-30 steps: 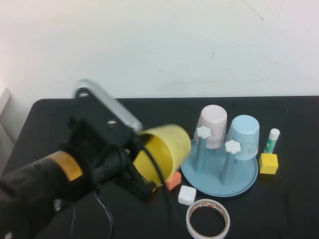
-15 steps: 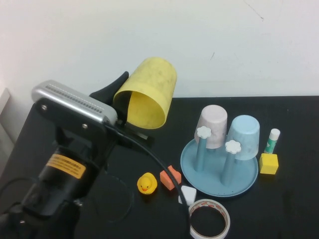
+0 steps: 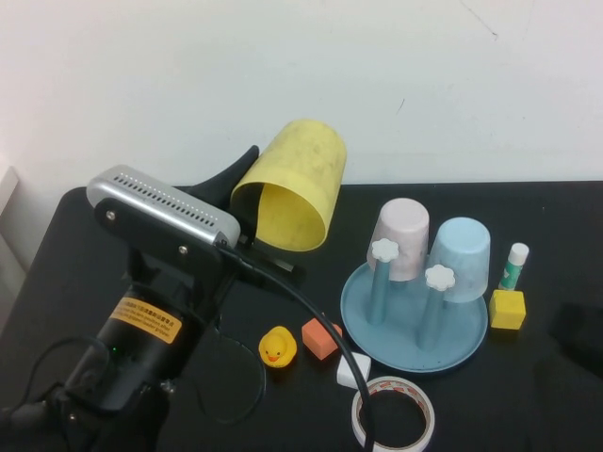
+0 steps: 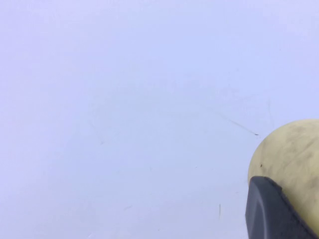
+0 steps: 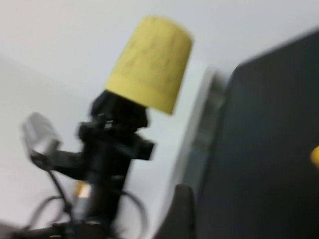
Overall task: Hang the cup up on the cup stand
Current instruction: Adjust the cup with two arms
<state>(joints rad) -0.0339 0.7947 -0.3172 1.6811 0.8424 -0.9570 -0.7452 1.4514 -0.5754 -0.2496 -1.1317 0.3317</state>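
Note:
My left gripper is shut on the yellow cup and holds it high above the table's left half, tilted, with its mouth turned down toward me. The cup also shows in the left wrist view and in the right wrist view. The cup stand is a light blue round base at the right with two free flower-capped pegs at its front. The cup is up and to the left of the stand, apart from it. My right gripper shows only as a dark edge, low by the table's right side.
A pale pink cup and a light blue cup hang upside down on the stand's rear pegs. A rubber duck, an orange block, a white block and a tape roll lie in front. A yellow cube and a glue stick are at the right.
My left arm lifted the cup higher, swung its mouth downward, then moved it a little right toward the stand. The duck came into view. A dark blur appeared at the table's right edge.

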